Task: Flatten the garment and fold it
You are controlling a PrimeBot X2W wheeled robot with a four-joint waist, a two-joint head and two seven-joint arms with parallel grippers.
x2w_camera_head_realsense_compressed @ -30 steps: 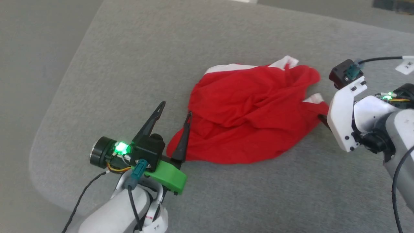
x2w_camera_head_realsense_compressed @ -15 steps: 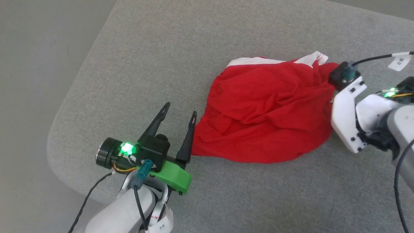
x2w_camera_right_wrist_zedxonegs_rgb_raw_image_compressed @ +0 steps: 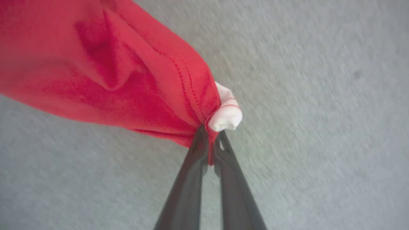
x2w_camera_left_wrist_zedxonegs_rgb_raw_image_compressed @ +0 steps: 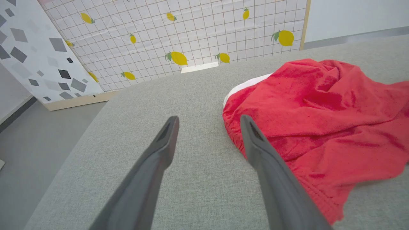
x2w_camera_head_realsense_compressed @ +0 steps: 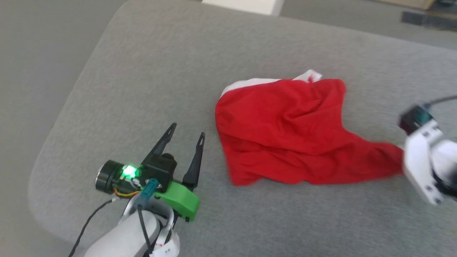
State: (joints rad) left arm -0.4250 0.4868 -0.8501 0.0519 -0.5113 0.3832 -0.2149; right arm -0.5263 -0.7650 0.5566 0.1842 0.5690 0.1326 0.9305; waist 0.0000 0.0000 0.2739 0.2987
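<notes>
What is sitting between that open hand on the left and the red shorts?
Nothing visible. Just bare grey cushion lies between the open left hand and the near edge of the shorts. The right hand is shut on a white-trimmed corner.

The right claw (x2w_camera_right_wrist_zedxonegs_rgb_raw_image_compressed: pixel 210 135) pinches a corner of the garment (x2w_camera_right_wrist_zedxonegs_rgb_raw_image_compressed: pixel 111 64) between its closed fingers, with the white trim (x2w_camera_right_wrist_zedxonegs_rgb_raw_image_compressed: pixel 225 116) bunched just past the tips (a red stitch line crosses it). The red cloth trails away over the blurred grey bench (x2w_camera_right_wrist_zedxonegs_rgb_raw_image_compressed: pixel 319 95).
</notes>
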